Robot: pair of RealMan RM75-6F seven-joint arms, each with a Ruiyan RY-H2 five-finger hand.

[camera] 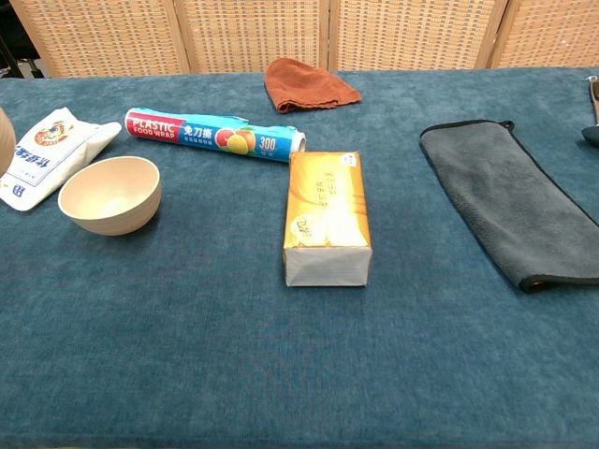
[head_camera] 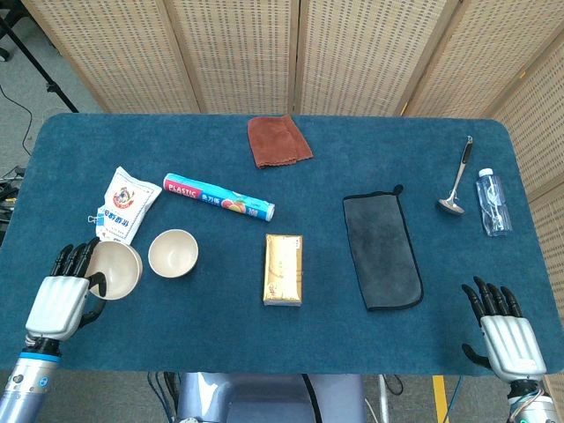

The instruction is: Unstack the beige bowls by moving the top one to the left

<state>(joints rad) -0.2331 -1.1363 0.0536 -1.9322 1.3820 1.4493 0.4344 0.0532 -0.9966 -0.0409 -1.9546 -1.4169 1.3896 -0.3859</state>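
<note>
One beige bowl (head_camera: pixel 173 253) (camera: pixel 109 194) stands upright on the blue table, left of centre. The other beige bowl (head_camera: pixel 113 270) is gripped at its rim by my left hand (head_camera: pixel 62 300), which holds it to the left of the first bowl; only a sliver of this held bowl (camera: pixel 3 140) shows at the chest view's left edge. Whether it touches the table I cannot tell. My right hand (head_camera: pixel 504 331) rests at the front right corner with fingers spread and nothing in it.
A white packet (head_camera: pixel 124 205) lies just behind the held bowl. A plastic wrap roll (head_camera: pixel 218 196), yellow tissue box (head_camera: pixel 283 269), brown cloth (head_camera: pixel 278 139), dark grey towel (head_camera: pixel 382 250), ladle (head_camera: pixel 456 183) and water bottle (head_camera: pixel 493 201) lie further right.
</note>
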